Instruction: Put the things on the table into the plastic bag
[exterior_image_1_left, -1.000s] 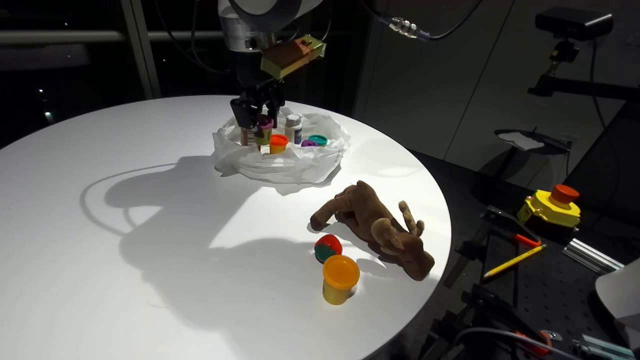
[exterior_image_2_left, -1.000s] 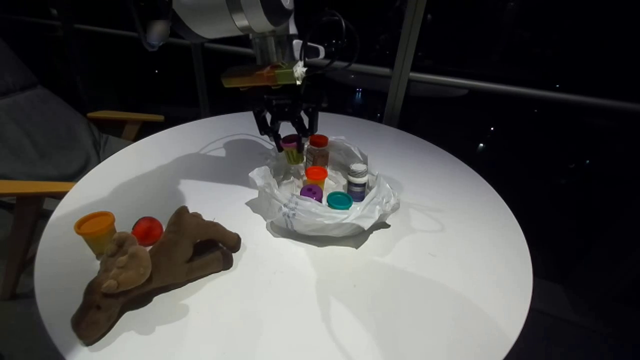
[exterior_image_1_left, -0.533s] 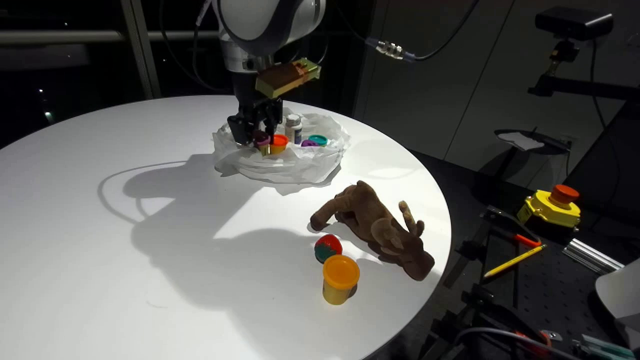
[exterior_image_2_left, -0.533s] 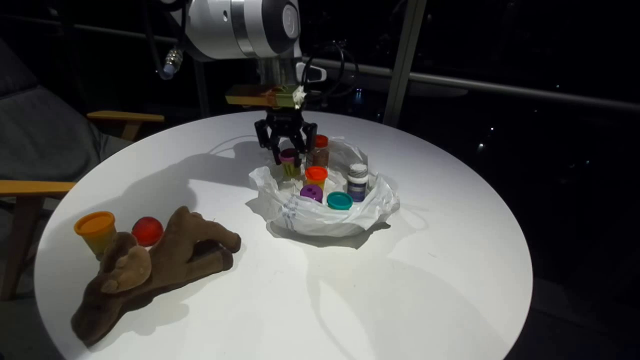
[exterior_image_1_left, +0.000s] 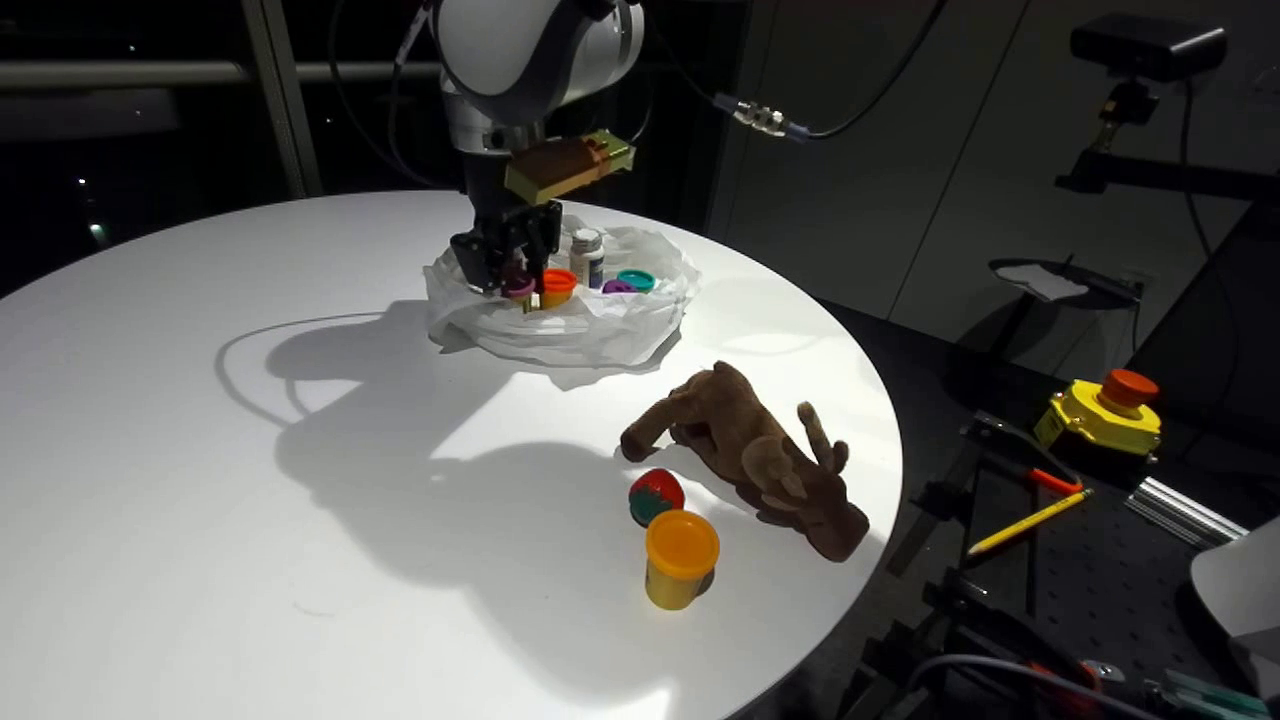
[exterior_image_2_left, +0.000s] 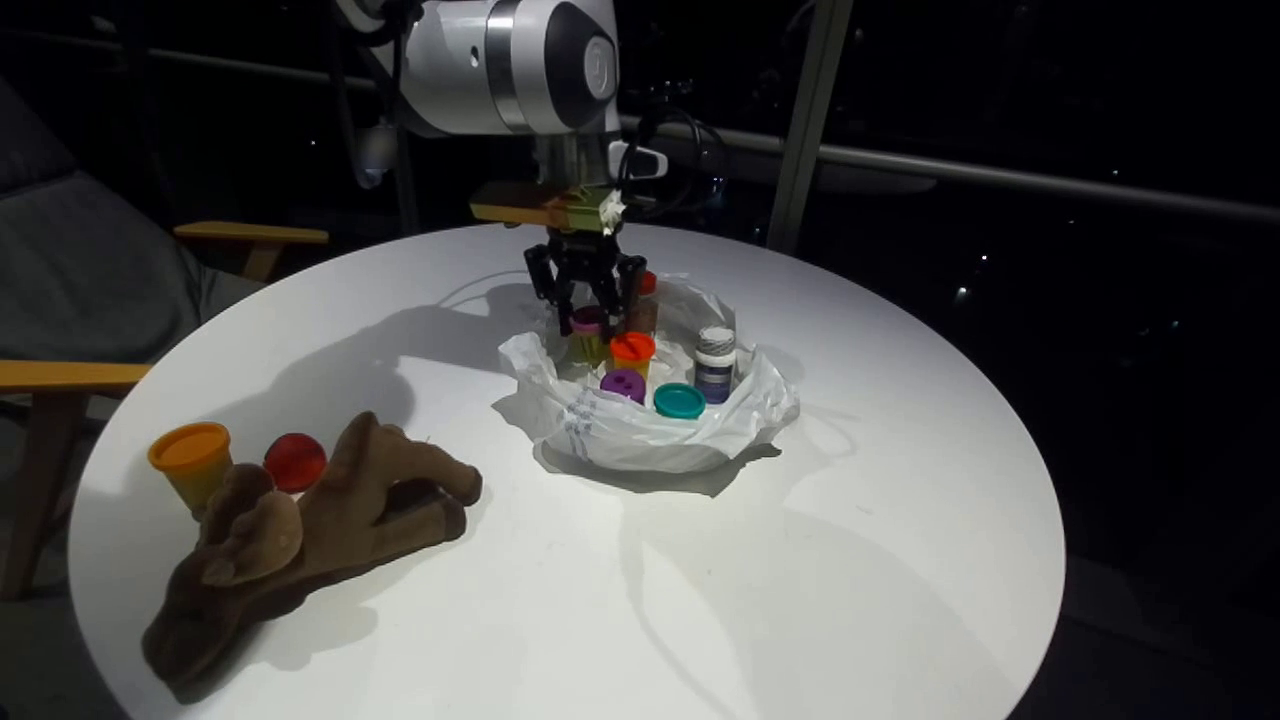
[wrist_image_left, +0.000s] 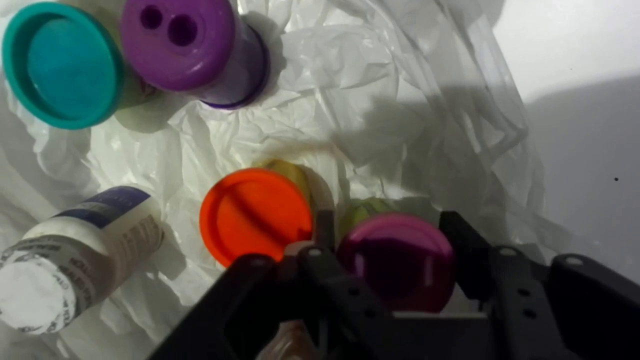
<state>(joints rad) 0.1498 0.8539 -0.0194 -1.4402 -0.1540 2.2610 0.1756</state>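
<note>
My gripper (wrist_image_left: 390, 225) is opening around a tub with a pink-purple lid and yellow-green body (wrist_image_left: 400, 260). In both exterior views the gripper (exterior_image_1_left: 515, 285) (exterior_image_2_left: 588, 330) is releasing this tub low inside the white plastic bag (exterior_image_1_left: 600, 335) (exterior_image_2_left: 650, 445); whether it touches the bottom is hidden. The bag also holds an orange-red-lidded tub (wrist_image_left: 255, 215), a teal-lidded tub (wrist_image_left: 70, 70), a purple two-hole container (wrist_image_left: 180, 40), a white bottle (wrist_image_left: 50, 280) and a red-capped jar (exterior_image_2_left: 645, 300). On the table lie a brown plush moose (exterior_image_1_left: 740, 430), a strawberry (exterior_image_1_left: 657, 497) and an orange-lidded tub (exterior_image_1_left: 680, 560).
The bag lies spread open on a round white table (exterior_image_2_left: 850, 580), its rim crumpled and low. The orange-red-lidded tub stands close beside one finger. The red-capped jar is partly hidden behind the gripper. A chair (exterior_image_2_left: 90, 260) stands beyond the table.
My gripper has come down into the bag with the pink-purple-lidded tub between its fingers, and has shifted slightly closer to the orange-red-lidded tub. The things on the table have not moved.
</note>
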